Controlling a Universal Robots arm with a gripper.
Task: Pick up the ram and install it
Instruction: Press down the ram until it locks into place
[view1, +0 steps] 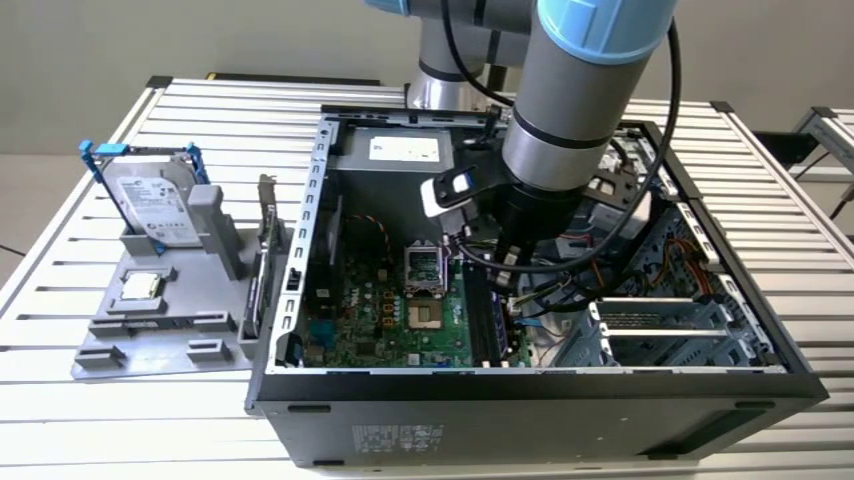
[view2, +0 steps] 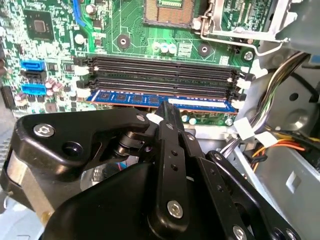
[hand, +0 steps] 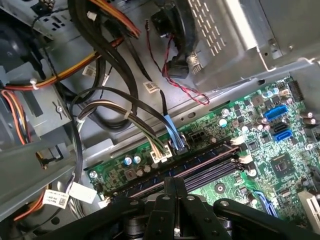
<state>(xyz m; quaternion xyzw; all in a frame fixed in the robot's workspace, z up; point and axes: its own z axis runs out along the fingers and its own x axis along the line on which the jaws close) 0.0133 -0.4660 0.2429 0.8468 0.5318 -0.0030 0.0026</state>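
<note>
We see the arm reaching down into the open PC case (view1: 747, 390) in the exterior view, its black gripper showing below the wrist and blocking only the far end of the slot area. In the second wrist view the gripper (view2: 166, 112) has its black fingers (view2: 170, 125) drawn narrow, pinched together over the top edge of the ram (view2: 200, 101), a slim blue-edged board w/ a white label strip, standing in the slot nearest the motherboard's (view2: 130, 37) edge, beside the three empty black slots (view2: 155, 70). Whether the fingers truly clamp it or just press on top, we can't tell; the contact spot is covered by the finger links. The label print is too small to read. In the first wrist view the fingers (hand: 172, 192) meet above the same slot row, ram mostly in view beyond them. Cable bundles (hand: 145, 130), some tagged w/ small white labels, hang just beside it. Outside the case, toward the exterior view's left, a grey plastic fixture (view1: 147, 340) holds a silver hard drive (view1: 150, 205) in a blue frame, and a bracketed card (view1: 271, 255) stands edge-on.
</note>
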